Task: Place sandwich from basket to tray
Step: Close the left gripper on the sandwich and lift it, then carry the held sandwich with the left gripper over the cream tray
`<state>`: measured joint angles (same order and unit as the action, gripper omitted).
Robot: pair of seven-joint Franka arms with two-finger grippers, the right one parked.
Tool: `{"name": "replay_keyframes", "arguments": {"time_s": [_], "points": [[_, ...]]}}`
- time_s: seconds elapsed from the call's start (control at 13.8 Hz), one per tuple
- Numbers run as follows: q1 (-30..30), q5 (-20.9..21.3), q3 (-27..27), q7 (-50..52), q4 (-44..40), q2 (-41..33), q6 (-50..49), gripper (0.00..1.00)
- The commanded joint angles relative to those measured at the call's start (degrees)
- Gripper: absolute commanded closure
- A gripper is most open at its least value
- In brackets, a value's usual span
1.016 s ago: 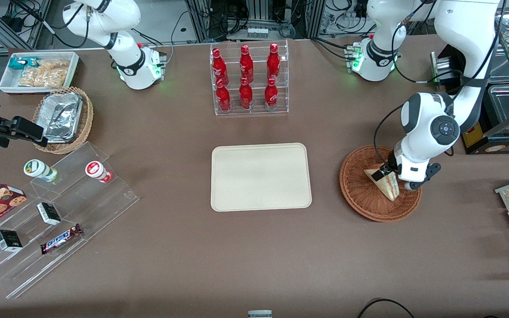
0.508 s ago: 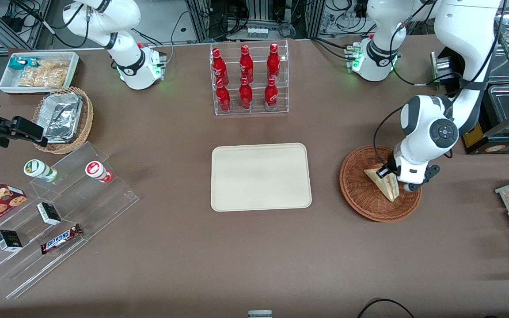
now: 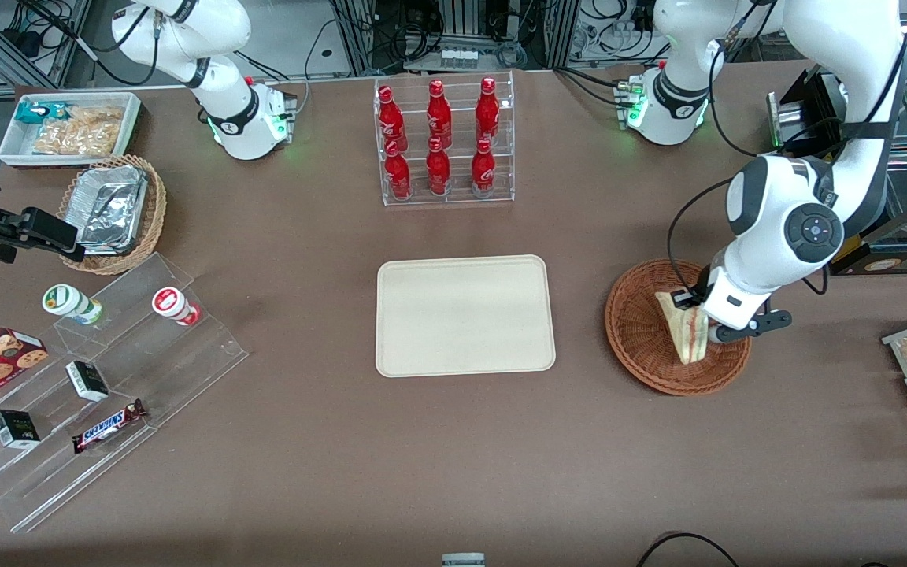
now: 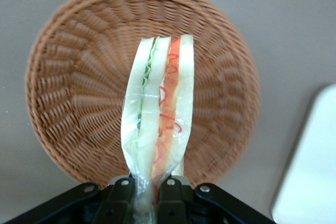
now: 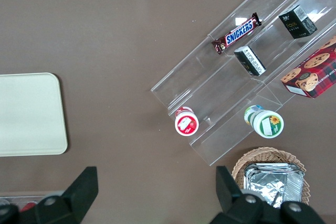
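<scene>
You've got the sandwich [image 4: 157, 124] pinched by its narrow end in the gripper [image 4: 148, 195], hanging just above the basket [image 4: 68, 103]. So you're in the lift-out step. Next I'd guess carry it sideways to the tray [image 3: 465, 315] and keep it level.

Brown table [image 3: 453, 457] under even light, cabling and metal racks [image 3: 461, 31] at its edge

Six red bottles [image 3: 438, 142] in a clear rack, plus a Snickers bar [image 3: 109, 425] on the acrylic steps [image 3: 107, 378].
</scene>
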<state>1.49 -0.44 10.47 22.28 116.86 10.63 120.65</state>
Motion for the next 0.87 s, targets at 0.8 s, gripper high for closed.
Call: {"name": "replay_keyframes", "arguments": {"time_s": [0.8], "points": [[24.33,0.26,-0.01,15.94,-18.67,14.4,-5.34,1.0]]}}
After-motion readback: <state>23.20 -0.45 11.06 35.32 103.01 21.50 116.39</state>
